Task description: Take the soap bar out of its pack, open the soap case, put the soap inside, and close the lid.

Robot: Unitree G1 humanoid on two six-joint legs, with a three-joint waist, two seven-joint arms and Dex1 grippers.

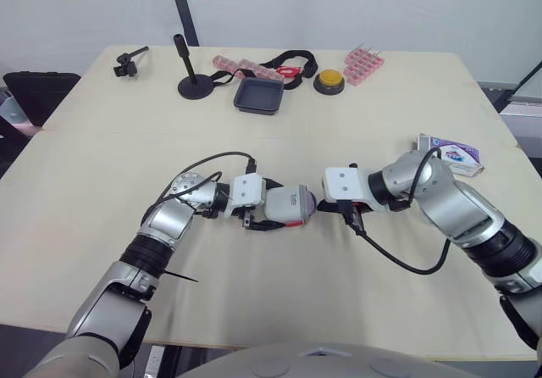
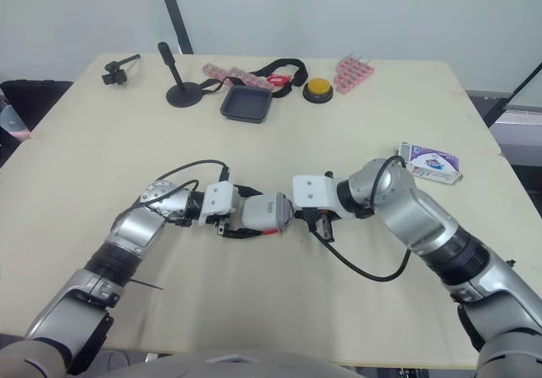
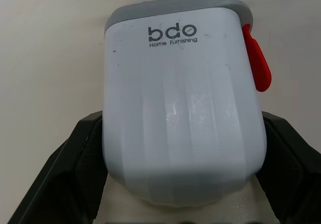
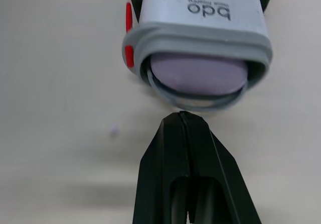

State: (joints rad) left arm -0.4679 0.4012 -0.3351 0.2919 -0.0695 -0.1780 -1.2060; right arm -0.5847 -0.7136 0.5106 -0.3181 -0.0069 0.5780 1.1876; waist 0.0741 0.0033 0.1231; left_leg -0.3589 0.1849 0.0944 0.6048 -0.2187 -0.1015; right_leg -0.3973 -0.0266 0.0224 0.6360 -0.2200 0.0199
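Case: white ribbed plastic soap case w/ grey rim and red latch [image 1: 286, 205], held sideways low over beige table [image 1: 102, 175], mouth facing R arm.
Soap: lilac soap bar [image 4: 199, 73] already inside case, end showing at mouth. Lid not shut.
L gripper [image 1: 267, 204]: clamped across case, one finger per side.
R gripper [image 4: 181, 123]: fingers pressed together, nothing held, tips just short of mouth.
Pack: white-and-purple cardboard pack [image 1: 453, 153] well apart, near R forearm.
Risk: off-centre R push could jam bar on rim or twist case in L grip. Skewed lid might leave latch unhooked.
Views: R wrist gives soap and open mouth. L wrist gives logo face and finger contact. Head cams give pack.
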